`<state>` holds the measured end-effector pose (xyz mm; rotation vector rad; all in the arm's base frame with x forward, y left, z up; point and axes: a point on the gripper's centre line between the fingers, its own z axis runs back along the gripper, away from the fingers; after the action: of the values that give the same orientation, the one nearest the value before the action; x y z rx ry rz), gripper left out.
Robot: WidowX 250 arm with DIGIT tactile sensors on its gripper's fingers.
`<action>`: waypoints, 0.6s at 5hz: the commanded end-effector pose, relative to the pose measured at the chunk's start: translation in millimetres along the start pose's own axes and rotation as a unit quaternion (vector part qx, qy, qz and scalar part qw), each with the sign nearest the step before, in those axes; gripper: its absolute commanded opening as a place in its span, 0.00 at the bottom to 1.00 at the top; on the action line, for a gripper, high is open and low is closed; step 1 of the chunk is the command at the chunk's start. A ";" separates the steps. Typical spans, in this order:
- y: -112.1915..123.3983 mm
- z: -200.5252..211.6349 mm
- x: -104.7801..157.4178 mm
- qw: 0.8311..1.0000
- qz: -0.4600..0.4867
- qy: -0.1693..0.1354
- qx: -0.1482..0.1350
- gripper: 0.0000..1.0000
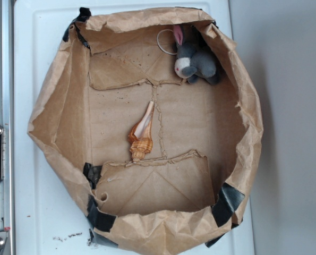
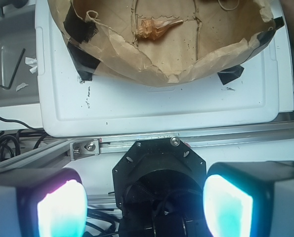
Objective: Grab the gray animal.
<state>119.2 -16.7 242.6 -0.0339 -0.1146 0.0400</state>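
Because the gray animal (image 1: 196, 59) is wedged into a far corner of the brown paper bag (image 1: 57, 101), pressed close against the crumpled walls with its pink-lined ear (image 1: 178, 33) pointing toward the rim, the approach for this first step is best made from above and from the open middle of the bag rather than over the overhanging paper. I judge that the fingers should straddle the plump dark body, not the thin ear or the white muzzle (image 1: 182, 66), and come down far enough to pinch the plush without catching the folded paper next to it. A thin pale loop (image 1: 165, 40) lies just beside the ear and should be left alone, and the orange-striped seashell (image 1: 142, 135) sits well apart near the middle of the bag floor, so it is no obstacle if the path stays toward the corner. The bag rests on a white tray (image 1: 30, 202), its edges held with black tape (image 1: 100, 219). As for the end effector (image 2: 139, 205), its two glowing pads (image 2: 62, 208) stand wide apart with nothing between them, so it is spread open and empty. It is outside the bag altogether, hanging near a metal rail (image 2: 137, 143) at the tray's edge, and the wrist view catches only the near half of the bag with the seashell (image 2: 156, 27); the animal is out of that view, well away on the bag's far side.
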 end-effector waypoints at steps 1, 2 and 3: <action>0.0 0.0 0.0 1.000 0.000 0.000 0.000 1.00; 6.8 -2.2 28.8 0.999 0.031 -0.013 0.002 1.00; 8.8 -17.4 58.7 0.999 0.025 -0.023 -0.002 1.00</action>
<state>175.0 -8.1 218.5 -0.0358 -0.1069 0.0827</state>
